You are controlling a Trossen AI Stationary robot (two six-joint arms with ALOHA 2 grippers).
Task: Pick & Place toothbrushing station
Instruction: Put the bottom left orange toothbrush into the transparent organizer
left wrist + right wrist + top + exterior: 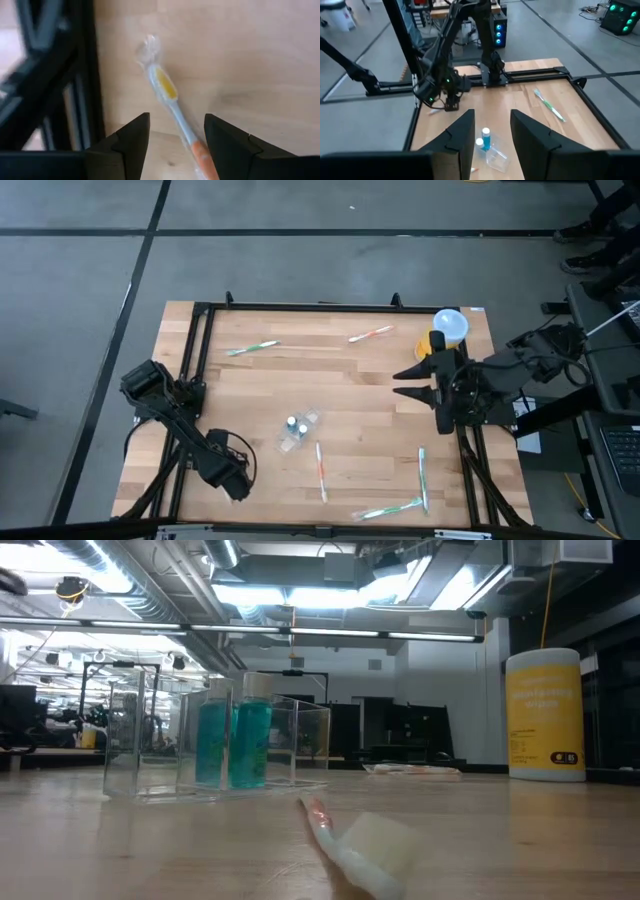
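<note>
An orange toothbrush in a clear wrapper (167, 92) lies flat on the wooden table beside the black frame rail. My left gripper (176, 120) is open at the table's near left (238, 485), pointing down. Its fingers stand on either side of the brush's handle, and the gripper hides the brush in the high view. My right gripper (400, 387) is open and empty above the table's right side, pointing toward the left (492, 116). A clear organiser holding two blue bottles (298, 428) stands mid-table. A yellow wipes canister stands at the far right.
Other wrapped toothbrushes lie loose: green at the far left (252, 348), orange at the far middle (371, 334), orange near the middle (321, 470), and two green at the near right (422, 475). A black frame (195, 360) runs along the table edges.
</note>
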